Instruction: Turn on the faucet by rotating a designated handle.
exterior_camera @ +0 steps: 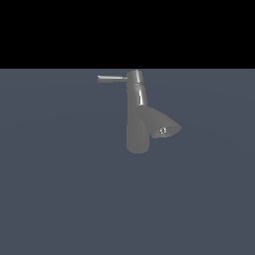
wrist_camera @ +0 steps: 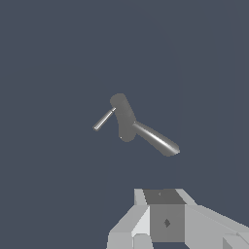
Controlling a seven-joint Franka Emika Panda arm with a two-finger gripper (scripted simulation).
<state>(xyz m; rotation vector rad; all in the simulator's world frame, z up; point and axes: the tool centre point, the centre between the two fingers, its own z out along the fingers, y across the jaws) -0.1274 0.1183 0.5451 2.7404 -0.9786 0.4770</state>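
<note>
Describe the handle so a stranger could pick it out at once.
Find the grey upright faucet standing alone on the dark floor. At its top cap, the handle juts sideways toward the exterior view's left: a thin straight rod, far slimmer than the wide cone-shaped spout lower down.

Grey upright cylindrical metal faucet (exterior_camera: 138, 124) — smooth, softly glossy; thin straight grey metal rod handle (exterior_camera: 110, 78) — same brushed sheen.
</note>
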